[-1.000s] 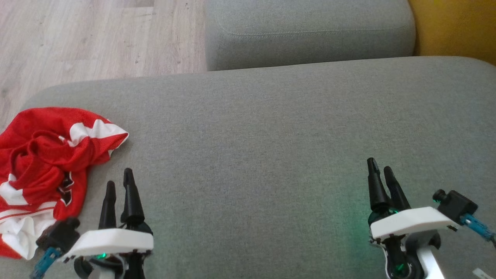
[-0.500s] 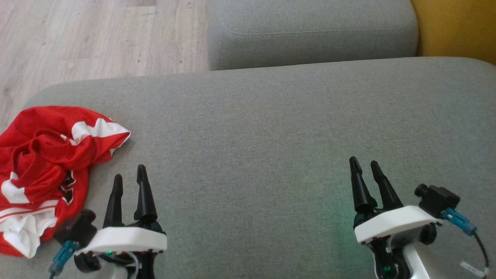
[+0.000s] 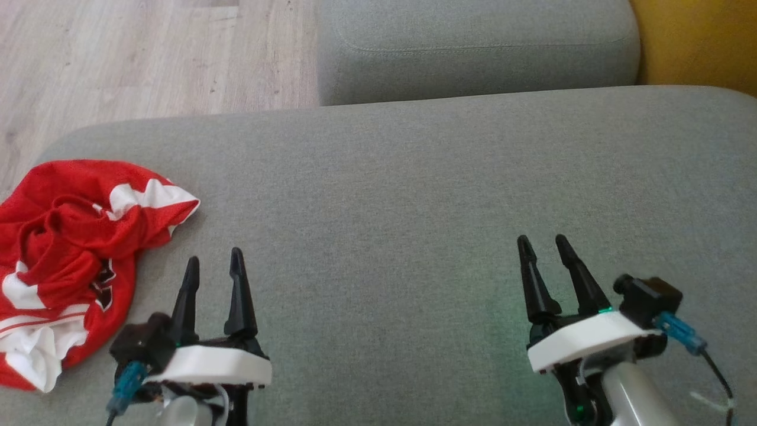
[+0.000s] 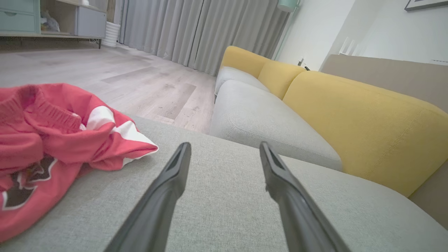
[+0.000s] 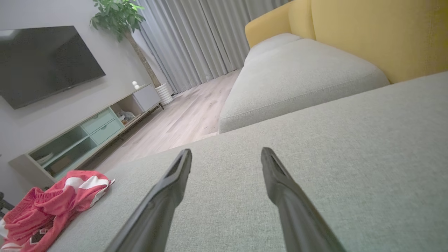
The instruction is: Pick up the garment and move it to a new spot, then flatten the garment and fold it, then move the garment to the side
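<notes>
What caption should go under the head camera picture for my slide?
Open left gripper and right gripper over a grey cushion, crumpled red garment at left.

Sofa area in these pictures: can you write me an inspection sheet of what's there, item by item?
Surface: grey sofa seat, smooth and mostly bare.
Job's things: red-and-white garment, crumpled at the seat's left end, not held.
Clutter: nothing seen.
Grippers: left gripper open, beside the garment but apart from it; right gripper open over bare seat, holding nothing.
Cables: blue plug with a dark cable at the right wrist; second blue plug at the left wrist.
Surroundings: wood floor, yellow backrest, curtains, television, potted plant.
</notes>
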